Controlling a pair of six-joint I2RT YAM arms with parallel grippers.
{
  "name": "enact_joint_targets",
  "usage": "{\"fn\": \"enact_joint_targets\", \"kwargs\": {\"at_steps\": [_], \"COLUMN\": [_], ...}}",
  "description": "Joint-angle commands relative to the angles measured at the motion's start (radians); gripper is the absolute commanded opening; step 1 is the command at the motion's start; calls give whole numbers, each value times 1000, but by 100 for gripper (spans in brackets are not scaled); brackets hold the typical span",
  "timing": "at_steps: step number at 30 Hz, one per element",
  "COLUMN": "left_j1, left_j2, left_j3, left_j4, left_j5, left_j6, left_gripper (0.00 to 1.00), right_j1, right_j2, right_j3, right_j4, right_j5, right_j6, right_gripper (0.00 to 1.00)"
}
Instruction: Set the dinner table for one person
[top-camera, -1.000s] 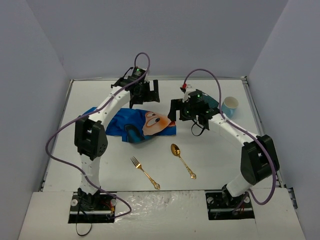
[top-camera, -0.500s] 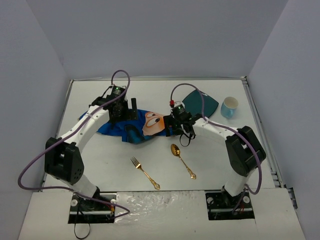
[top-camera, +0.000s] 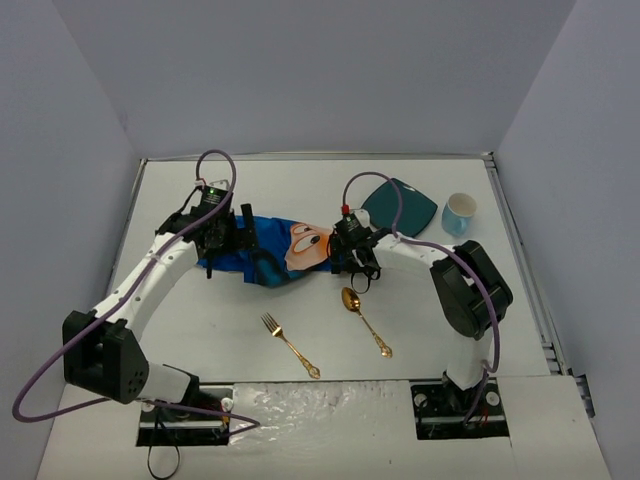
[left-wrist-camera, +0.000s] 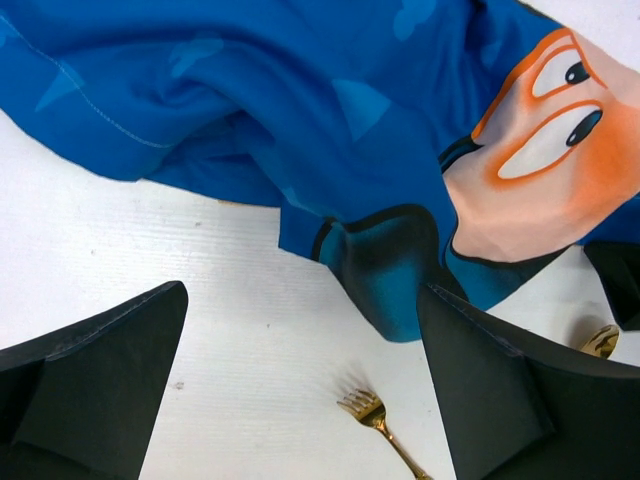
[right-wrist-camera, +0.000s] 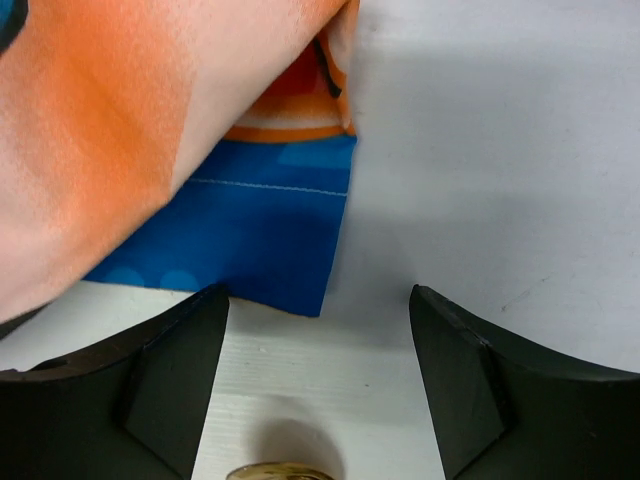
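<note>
One broad white dinner table (top-camera: 300, 190), metal-edged, bearing a crumpled blue placemat (top-camera: 272, 235).

- The top external view sits high above and behind the two arm bases (top-camera: 185, 405). It faces down and forward across the whole flat white rectangular surface (top-camera: 430, 300) from far off, with grey walls around it.
- The left wrist view looks steeply down from close over the crumpled blue cartoon-print cloth placemat (left-wrist-camera: 300, 120). The left arm's dark fingers (left-wrist-camera: 90, 380) frame its lower corners.
- The right wrist view sits nearer still, at the placemat's corner, with the right arm's dark fingers (right-wrist-camera: 165, 390) along the bottom.
- All three views share the placemat and the gold metal spoon (right-wrist-camera: 270, 470). The slim gold metal fork (left-wrist-camera: 375, 415) shows only in the top and left wrist views.
</note>
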Motion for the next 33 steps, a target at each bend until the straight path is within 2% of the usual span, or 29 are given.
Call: {"fn": "enact_joint_targets", "kwargs": {"at_steps": [1, 10, 14, 26, 31, 32, 33], "left_j1": [14, 16, 15, 17, 21, 21, 24], "left_j2": [-57, -123, -135, -149, -117, -106, -96], "left_j3": [-26, -104, -128, -237, -288, -292, -309], "left_j4": [48, 76, 87, 142, 189, 199, 216], "left_j5": [24, 44, 47, 66, 94, 99, 100], "left_j6": [15, 60, 71, 47, -16, -24, -32], "left_gripper": [97, 97, 97, 97, 96, 96, 95], "right_j1": [4, 1, 5, 50, 52, 53, 51], "right_j2": [8, -27, -2, 102, 109, 105, 100], "right_j3": [51, 50, 68, 84, 65, 55, 48], "right_j4": [16, 16, 17, -17, -56, -60, -61], "right_j5": [60, 106, 132, 103, 91, 90, 91], "right_j6": [49, 79, 103, 165, 181, 186, 189], "right_gripper": [69, 68, 63, 58, 44, 39, 27]}}
